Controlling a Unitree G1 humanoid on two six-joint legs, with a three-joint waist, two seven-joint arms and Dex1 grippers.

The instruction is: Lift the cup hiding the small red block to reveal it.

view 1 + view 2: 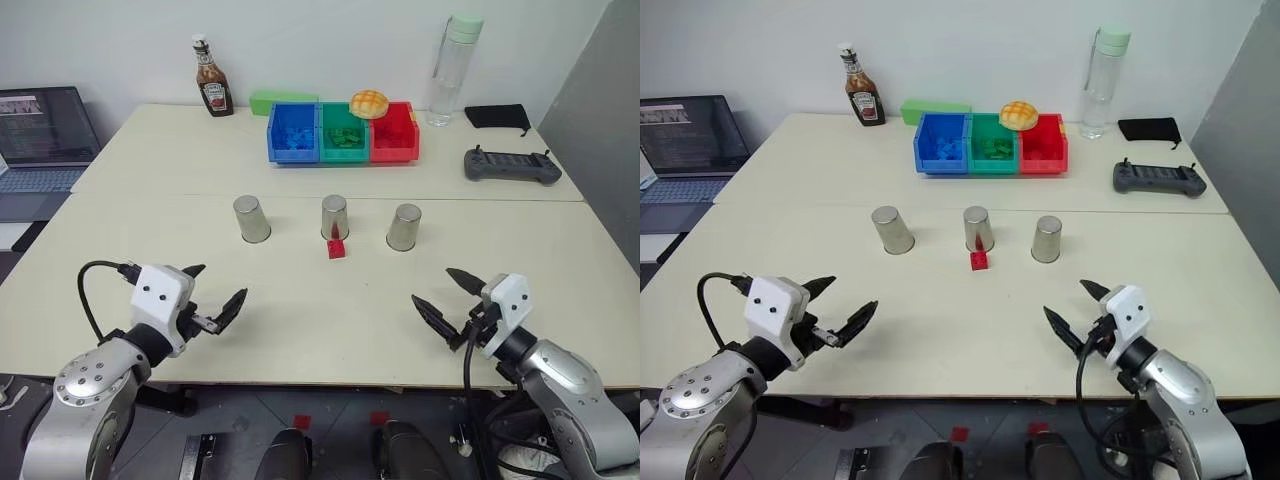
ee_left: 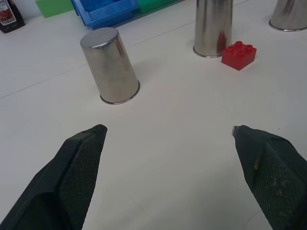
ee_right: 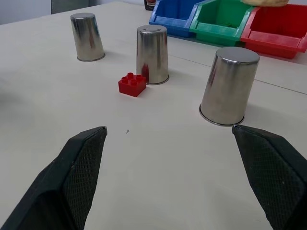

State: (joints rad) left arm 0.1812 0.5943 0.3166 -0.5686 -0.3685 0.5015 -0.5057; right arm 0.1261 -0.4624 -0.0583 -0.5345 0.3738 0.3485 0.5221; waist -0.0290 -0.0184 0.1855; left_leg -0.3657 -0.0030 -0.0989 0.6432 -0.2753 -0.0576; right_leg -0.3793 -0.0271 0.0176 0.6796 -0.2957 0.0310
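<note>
The small red block [image 1: 337,248] sits in the open on the table [image 1: 300,320], just in front of the middle cup [image 1: 334,216], not covered by anything. Two more cups, left cup [image 1: 251,218] and right cup [image 1: 404,226], stand upside down either side, likely laid out as a shell game. Left gripper [image 1: 214,297] and right gripper [image 1: 446,297] hover low near the table edge, fingers spread wide, holding nothing; all cups lie well ahead of the fingertips. Bins [image 1: 343,134], ketchup bottle [image 1: 212,78] and controller [image 1: 511,165] lie beyond. Nothing blocks either reach.
</note>
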